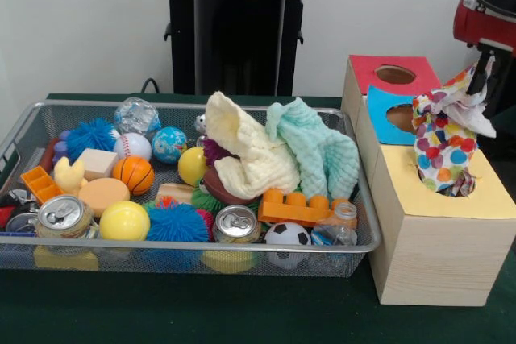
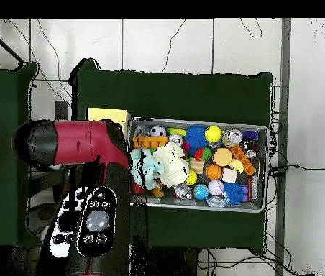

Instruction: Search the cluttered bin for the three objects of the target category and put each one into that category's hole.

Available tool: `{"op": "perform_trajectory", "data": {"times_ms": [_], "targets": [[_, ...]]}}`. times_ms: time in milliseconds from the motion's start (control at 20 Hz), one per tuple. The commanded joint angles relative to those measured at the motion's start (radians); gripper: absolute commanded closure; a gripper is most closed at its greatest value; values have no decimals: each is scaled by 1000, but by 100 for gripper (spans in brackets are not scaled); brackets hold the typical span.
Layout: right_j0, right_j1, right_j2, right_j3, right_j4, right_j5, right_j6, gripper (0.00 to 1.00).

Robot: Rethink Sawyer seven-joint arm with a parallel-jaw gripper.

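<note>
- Polka-dot cloth (image 1: 442, 144) hangs half into the hole of the yellow-topped section of the wooden box (image 1: 419, 255), bunched, upper end trailing up toward the arm (image 1: 486, 18) at top right.
- Gripper closed, pinching cloth's upper end.
- Wire bin (image 1: 242, 262) sits just left of the box on the green surface (image 1: 161, 312).
- In bin: yellow cloth (image 1: 246, 155) & mint cloth (image 1: 318, 147) piled at back right, touching.
- Clutter nearby: soccer ball (image 1: 287, 235), soda can (image 1: 236, 224), basketball (image 1: 133, 173).

Green table (image 1: 201, 312): wire bin (image 1: 193, 262), wooden box (image 1: 435, 255).
</note>
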Motion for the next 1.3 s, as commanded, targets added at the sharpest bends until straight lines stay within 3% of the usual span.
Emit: {"op": "perform_trajectory", "data": {"times_ms": [50,1000,1300], "targets": [[-45,72,23,-67,24,20,193,100],[-85,106,9,-106,1,-101,173,100],[-84,165,12,-138,7,-126,194,100]]}}
